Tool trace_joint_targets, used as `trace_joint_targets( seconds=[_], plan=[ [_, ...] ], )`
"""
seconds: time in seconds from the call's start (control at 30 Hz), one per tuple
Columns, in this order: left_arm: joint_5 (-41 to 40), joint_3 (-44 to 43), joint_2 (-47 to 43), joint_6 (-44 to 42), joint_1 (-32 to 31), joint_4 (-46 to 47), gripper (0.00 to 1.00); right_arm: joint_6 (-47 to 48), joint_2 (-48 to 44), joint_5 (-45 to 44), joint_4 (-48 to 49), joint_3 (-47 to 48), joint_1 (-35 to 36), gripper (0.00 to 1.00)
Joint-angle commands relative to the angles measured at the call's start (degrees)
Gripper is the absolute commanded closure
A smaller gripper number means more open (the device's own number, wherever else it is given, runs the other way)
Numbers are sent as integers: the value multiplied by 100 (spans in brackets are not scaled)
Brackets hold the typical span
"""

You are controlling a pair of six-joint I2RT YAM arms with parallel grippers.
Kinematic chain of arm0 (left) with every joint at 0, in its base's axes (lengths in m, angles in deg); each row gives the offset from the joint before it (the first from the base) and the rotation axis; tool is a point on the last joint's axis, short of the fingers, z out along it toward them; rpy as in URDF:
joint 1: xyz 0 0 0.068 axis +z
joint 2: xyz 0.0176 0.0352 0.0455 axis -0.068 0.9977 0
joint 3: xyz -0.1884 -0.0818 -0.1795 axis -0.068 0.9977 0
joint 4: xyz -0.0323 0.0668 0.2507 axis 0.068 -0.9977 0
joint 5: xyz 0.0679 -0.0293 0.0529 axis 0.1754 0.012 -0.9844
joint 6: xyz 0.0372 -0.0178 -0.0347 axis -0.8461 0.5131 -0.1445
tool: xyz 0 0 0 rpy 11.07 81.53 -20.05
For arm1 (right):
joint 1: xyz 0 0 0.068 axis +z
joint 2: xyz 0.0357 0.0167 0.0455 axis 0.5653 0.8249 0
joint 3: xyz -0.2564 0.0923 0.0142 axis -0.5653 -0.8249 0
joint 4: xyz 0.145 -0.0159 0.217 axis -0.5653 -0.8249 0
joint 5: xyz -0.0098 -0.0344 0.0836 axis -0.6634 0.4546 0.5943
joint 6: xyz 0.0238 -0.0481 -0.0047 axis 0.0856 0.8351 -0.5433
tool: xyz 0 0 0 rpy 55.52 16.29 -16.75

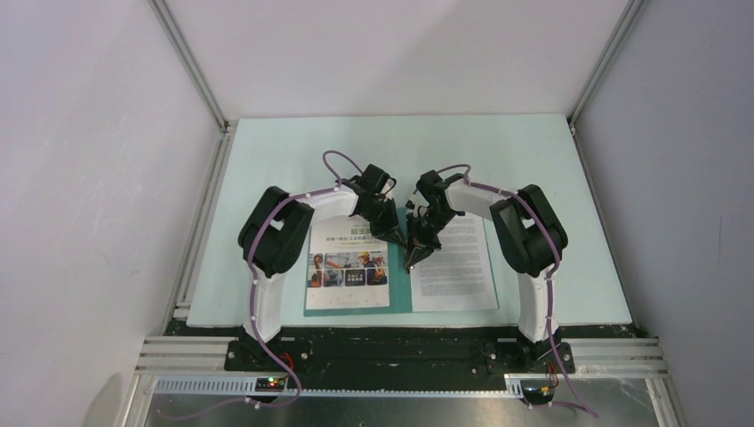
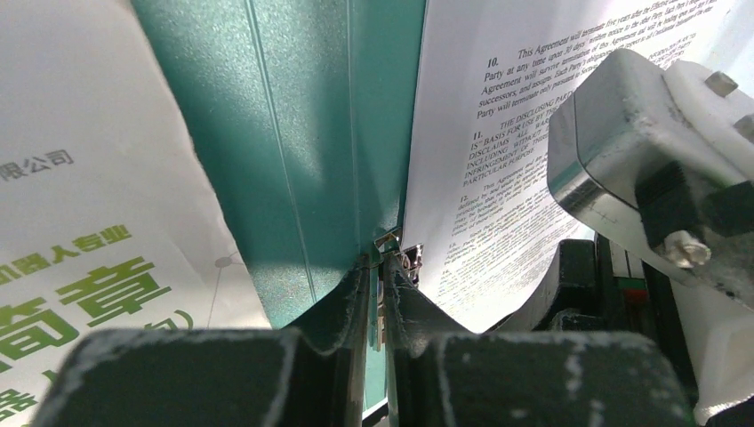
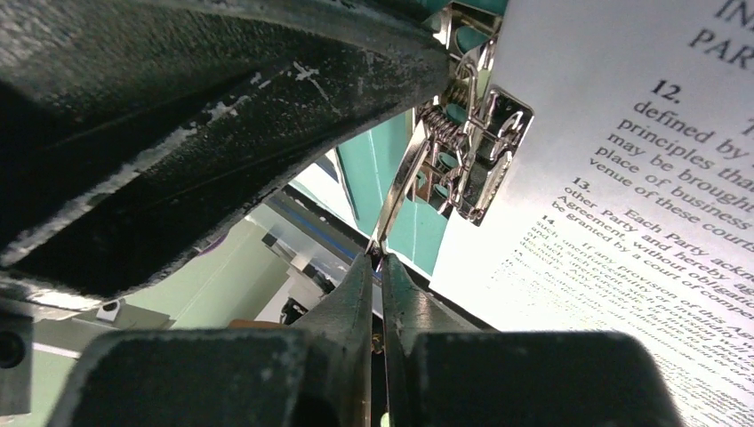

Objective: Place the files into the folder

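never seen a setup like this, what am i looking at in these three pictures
Two robot arms are bolted at the near edge of a table. The wide picture comes from a camera above and behind them; the close-ups come from cameras on their wrists. On it lies an open teal folder, a photo brochure on its left half, a text sheet on its right. The right gripper pinches the lever of the metal clip on the spine. The left gripper is closed, tips at that clip; whether it grips is unclear.
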Motion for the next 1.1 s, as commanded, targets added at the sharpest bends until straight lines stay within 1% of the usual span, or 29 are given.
trace_joint_targets(
  seconds=[0.0, 0.2, 1.07],
  plan=[
    [-280, -34, 189, -57, 50, -46, 87, 121, 76, -710, 65, -40, 3, 96],
    [-256, -47, 225, -49, 59, -49, 87, 146, 230, -838, 86, -61, 49, 100],
    [-185, -56, 357, -33, 134, -48, 88, 478, 640, -1392, -2, -69, 37, 100]
  ],
)
